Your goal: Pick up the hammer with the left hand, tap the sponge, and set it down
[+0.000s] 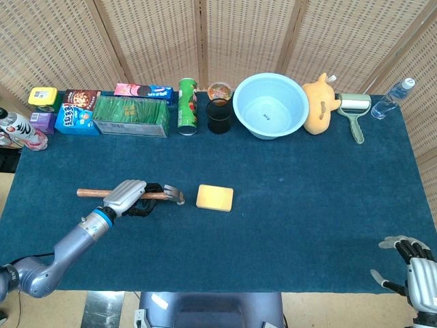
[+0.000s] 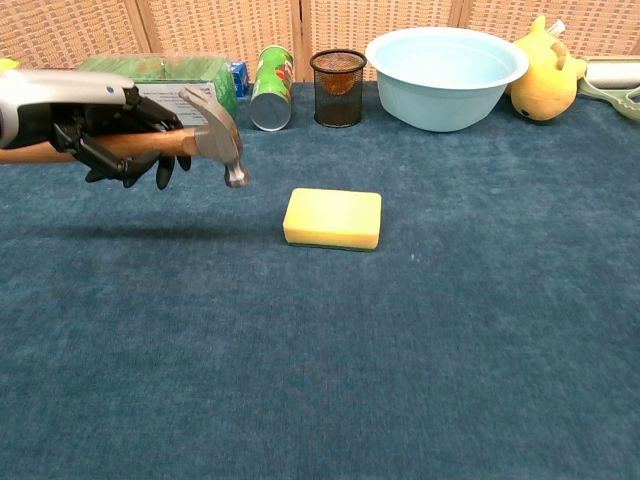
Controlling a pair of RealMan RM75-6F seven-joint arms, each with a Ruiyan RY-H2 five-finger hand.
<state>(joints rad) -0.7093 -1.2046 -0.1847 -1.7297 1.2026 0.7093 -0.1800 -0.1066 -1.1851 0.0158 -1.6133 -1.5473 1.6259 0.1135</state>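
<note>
Count, head view: 1 hammer [image 1: 147,195] left of ctr, 1 yellow sponge [image 1: 214,197] ctr. Back row, upper part of frame: 1 blue bowl [image 1: 270,105], 1 green chip can [image 1: 187,106], 1 black mesh cup [image 1: 219,116], 1 yellow plush toy [image 1: 319,104], 1 lint roller [image 1: 355,110], 1 water bottle [image 1: 392,98] upper right. Upper left: 1 big green box [image 1: 131,115], plus approx 5 smaller snack packs [image 1: 77,109]; exact no. hard to tell.

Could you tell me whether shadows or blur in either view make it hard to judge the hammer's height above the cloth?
Chest view: sharp; the hammer in the left hand is clearly raised, a soft shadow on the blue cloth below. Head view: sharp too, but top-down, so height is harder to read.
</note>
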